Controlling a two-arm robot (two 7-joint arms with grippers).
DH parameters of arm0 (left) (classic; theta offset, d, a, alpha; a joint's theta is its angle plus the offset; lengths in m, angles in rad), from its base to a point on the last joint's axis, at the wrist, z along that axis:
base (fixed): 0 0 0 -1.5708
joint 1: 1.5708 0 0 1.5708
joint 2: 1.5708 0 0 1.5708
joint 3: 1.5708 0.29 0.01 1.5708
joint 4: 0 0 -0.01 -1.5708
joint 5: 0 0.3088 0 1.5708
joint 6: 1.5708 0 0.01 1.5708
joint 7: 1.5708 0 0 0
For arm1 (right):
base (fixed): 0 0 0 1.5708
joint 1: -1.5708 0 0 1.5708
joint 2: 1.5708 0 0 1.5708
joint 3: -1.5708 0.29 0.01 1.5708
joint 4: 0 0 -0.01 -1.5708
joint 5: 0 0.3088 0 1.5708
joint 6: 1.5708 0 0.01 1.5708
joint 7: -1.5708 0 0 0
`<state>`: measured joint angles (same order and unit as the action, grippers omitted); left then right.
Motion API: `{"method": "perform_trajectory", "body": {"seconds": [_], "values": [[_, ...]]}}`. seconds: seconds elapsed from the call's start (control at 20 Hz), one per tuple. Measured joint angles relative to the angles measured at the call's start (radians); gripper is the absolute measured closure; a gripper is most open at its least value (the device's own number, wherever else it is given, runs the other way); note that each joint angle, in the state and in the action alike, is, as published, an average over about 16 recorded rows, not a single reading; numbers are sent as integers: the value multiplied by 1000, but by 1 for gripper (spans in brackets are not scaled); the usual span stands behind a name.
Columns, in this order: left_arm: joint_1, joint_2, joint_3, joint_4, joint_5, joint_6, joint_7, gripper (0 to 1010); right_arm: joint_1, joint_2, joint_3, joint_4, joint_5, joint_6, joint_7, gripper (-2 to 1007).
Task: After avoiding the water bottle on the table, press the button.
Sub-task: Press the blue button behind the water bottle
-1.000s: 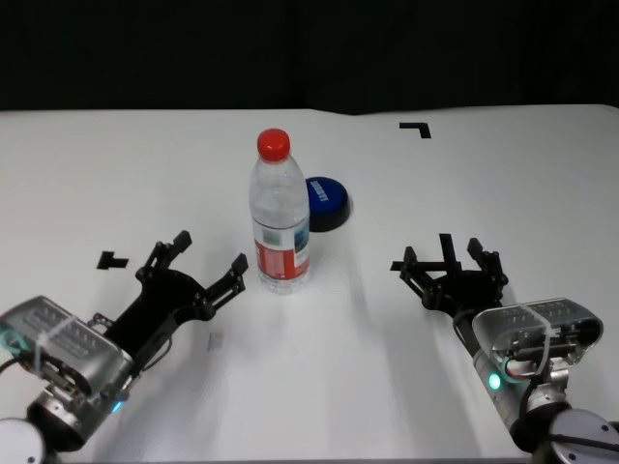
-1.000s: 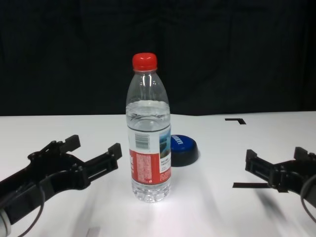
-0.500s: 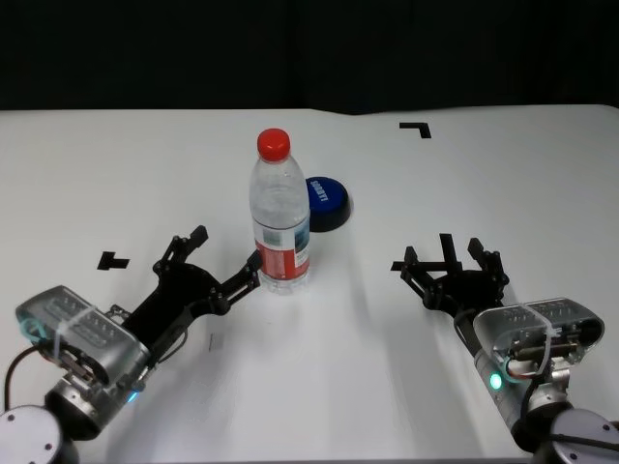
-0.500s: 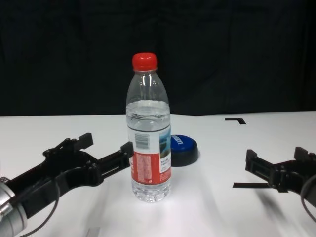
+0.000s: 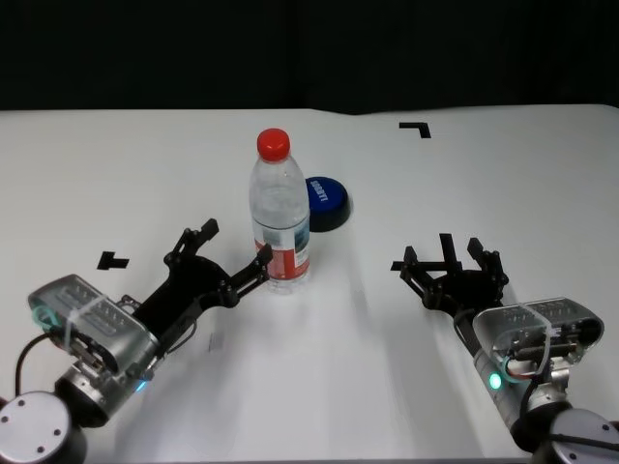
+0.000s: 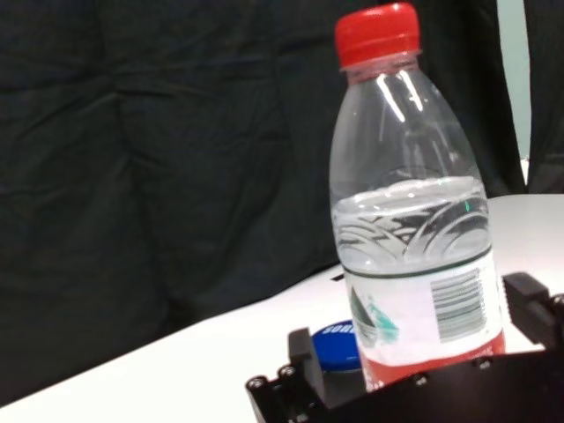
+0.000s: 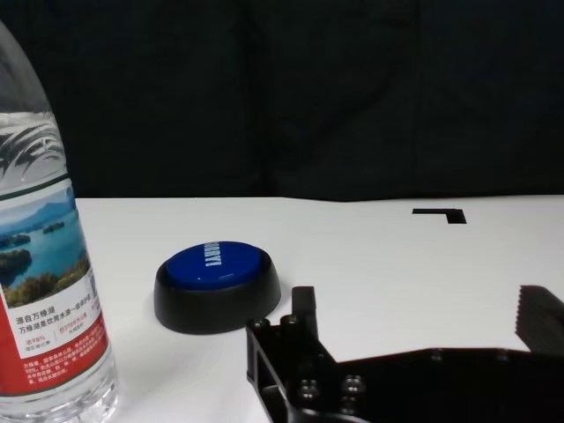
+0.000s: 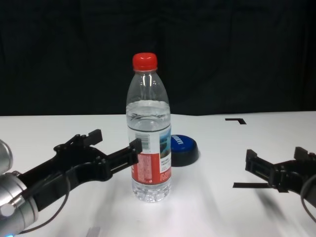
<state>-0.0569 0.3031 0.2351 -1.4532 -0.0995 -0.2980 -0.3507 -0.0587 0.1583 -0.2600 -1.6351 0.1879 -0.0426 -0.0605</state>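
Note:
The water bottle [image 5: 281, 217] [image 8: 150, 143], clear with a red cap, stands upright at the middle of the table [image 5: 126, 164]. Just behind it to the right sits the low blue button [image 5: 326, 201] [image 8: 183, 148] [image 7: 216, 282]. My left gripper [image 5: 235, 244] [image 8: 114, 140] is open, low over the table at the bottle's left. Its nearer fingertip [image 5: 263, 256] reaches the red label; I cannot tell whether it touches. In the left wrist view the bottle [image 6: 410, 247] fills the space ahead. My right gripper [image 5: 445, 256] [image 8: 276, 158] rests open at the right, well away from both.
Black tape marks lie on the table: a corner mark [image 5: 417, 128] at the far right, one [image 5: 112, 260] at the left, and a strip [image 8: 247, 185] under the right gripper. A dark curtain backs the table's far edge.
My left gripper has moved forward and to the right, its nearer fingertip now at the bottle's label. The bottle, button and right arm have not moved.

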Motion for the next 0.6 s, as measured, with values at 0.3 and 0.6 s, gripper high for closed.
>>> {"method": "perform_trajectory", "body": {"seconds": [0.3,0.6], "values": [[-21,-4,13,18,-2,-3,-4,7,0,0,0,0,0,0,0,2],[-32,-8,22,28,-1,-5,-1,7,0,0,0,0,0,0,0,2]]}}
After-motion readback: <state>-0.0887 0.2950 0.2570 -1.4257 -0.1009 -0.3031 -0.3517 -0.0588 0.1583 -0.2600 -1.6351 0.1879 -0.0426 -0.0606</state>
